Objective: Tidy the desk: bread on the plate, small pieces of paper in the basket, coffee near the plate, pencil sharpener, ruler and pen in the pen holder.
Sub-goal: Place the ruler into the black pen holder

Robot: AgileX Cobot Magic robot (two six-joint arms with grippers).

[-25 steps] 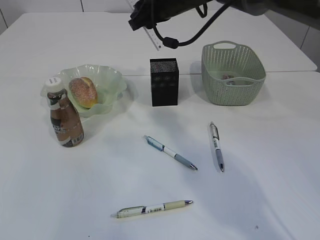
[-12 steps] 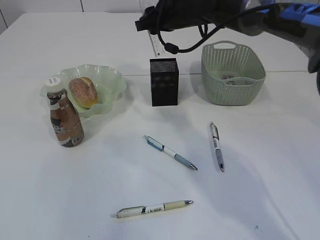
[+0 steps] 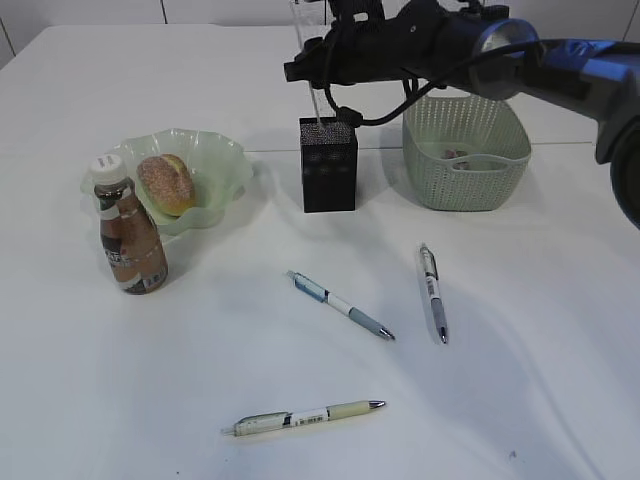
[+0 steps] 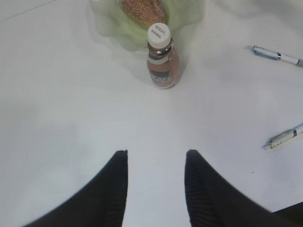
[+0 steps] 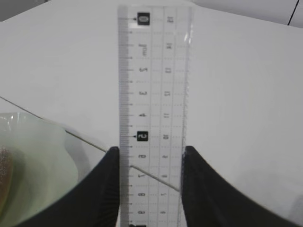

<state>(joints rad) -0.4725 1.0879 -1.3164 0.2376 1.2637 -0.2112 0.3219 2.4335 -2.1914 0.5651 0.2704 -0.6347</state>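
exterior: high slant over desk [image 3: 200, 400] | left wrist: down, shares coffee [image 4: 162, 59] | right wrist: close on ruler [image 5: 154, 109]

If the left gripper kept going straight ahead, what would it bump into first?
Probably the coffee. The left gripper is open and empty, pointing over bare desk at the bottle, with the plate right behind. Depth is hard to judge, so it might meet the desk first.

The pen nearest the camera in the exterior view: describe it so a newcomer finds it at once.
Start from the black pen holder at the back of the desk and come straight toward the camera, past two blue-grey pens. The pen nearest the camera lies alone, almost crosswise. Its pale cream-green barrel sets it apart.
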